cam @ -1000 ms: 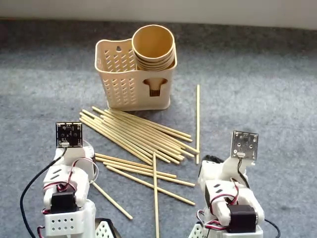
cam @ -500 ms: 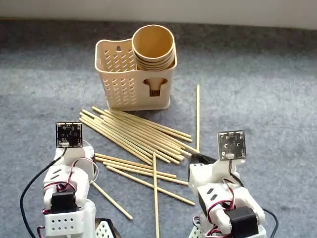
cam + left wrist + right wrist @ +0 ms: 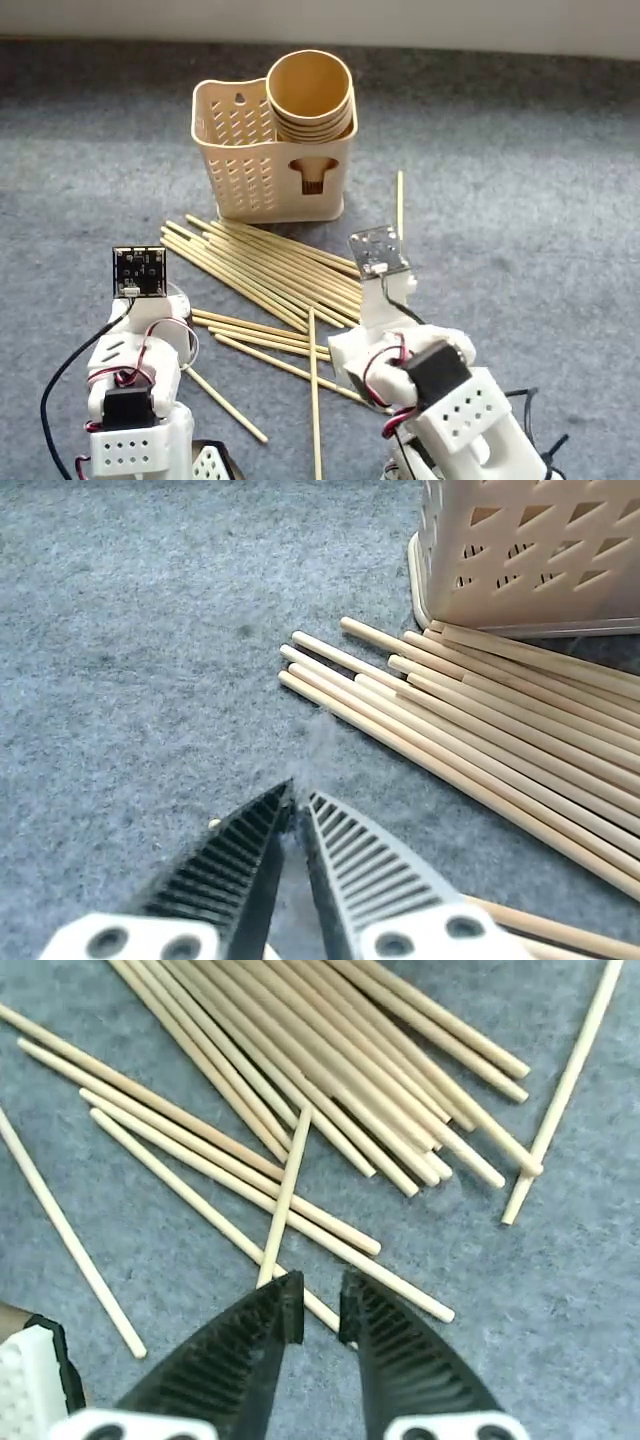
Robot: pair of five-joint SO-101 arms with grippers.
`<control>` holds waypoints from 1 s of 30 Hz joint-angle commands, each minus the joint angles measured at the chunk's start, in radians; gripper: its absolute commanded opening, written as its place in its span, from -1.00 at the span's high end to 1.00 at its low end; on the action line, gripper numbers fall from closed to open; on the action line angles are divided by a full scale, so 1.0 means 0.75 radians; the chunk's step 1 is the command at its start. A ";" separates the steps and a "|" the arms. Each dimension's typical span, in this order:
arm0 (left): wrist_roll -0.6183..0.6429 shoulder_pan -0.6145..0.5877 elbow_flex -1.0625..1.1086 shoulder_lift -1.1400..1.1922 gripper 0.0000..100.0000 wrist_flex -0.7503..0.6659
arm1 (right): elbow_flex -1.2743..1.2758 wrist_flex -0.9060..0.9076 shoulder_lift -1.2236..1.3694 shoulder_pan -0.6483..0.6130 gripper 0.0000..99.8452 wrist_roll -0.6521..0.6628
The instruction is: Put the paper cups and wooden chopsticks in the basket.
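Observation:
A cream perforated basket (image 3: 262,160) stands at the back of the grey carpet, with a stack of paper cups (image 3: 310,95) in its right half. Several wooden chopsticks (image 3: 275,268) lie fanned out in front of it, seen close in the right wrist view (image 3: 340,1090) and beside the basket (image 3: 530,550) in the left wrist view (image 3: 480,730). My right gripper (image 3: 320,1305) hovers slightly open over the near ends of the loose sticks, holding nothing. My left gripper (image 3: 298,798) is shut and empty, low over bare carpet left of the pile.
One chopstick (image 3: 400,230) lies apart to the right of the pile, pointing away from me. Another stray stick (image 3: 225,405) lies near the left arm's base (image 3: 130,400). A pale wall edge runs along the back.
The right arm has swung left and forward, from beside the pile to over its near right part. The left arm, basket, cups and chopsticks have not moved.

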 commanded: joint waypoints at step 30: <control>-0.012 -0.009 0.026 -0.013 0.99 0.039 | -0.056 -0.729 0.856 -0.177 0.72 -0.117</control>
